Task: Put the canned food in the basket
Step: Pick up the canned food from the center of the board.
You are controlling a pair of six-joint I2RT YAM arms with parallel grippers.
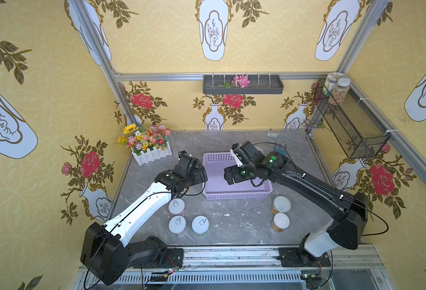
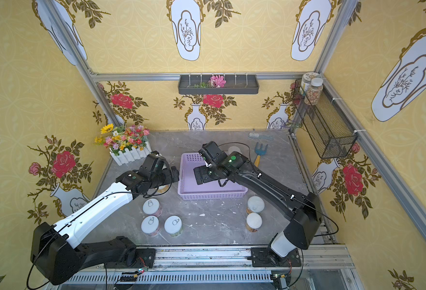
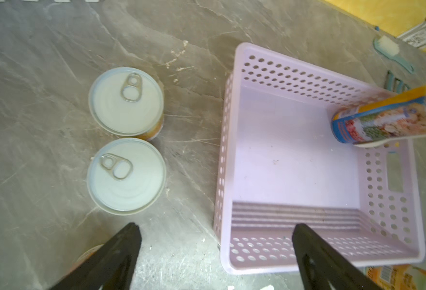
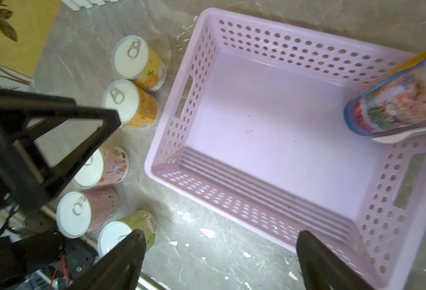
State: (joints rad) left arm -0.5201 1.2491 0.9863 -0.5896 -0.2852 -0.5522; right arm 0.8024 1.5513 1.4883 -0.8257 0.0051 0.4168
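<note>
Leaning in the far right corner of the lavender basket [image 3: 294, 82], the multicoloured jar [image 3: 382, 120] is tilted, base low inside and white lid up near the rim; whether its base touches the floor cannot be told. The basket sits at the middle of the bench [image 1: 232, 231]. Just beside its left wall, two yellow-labelled cans [image 3: 126, 100] [image 3: 126, 175] stand upright and close together. Nearer the front edge are three more pull-tab cans [image 1: 177, 207] [image 1: 178, 224] [image 1: 200, 225]. Two orange-labelled cans [image 1: 281, 204] [image 1: 281, 222] with white lids stand off the basket's front right corner. The left tool [image 3: 217, 227] hangs released and empty between the yellow cans and the basket wall. The right tool [image 4: 221, 234] is spread wide above the basket, grasping nothing. A rake [image 2: 260, 150] and a brush [image 2: 259, 136] lie beyond the jar's corner, and a flower box [image 1: 147, 147] stands at the far left.
</note>
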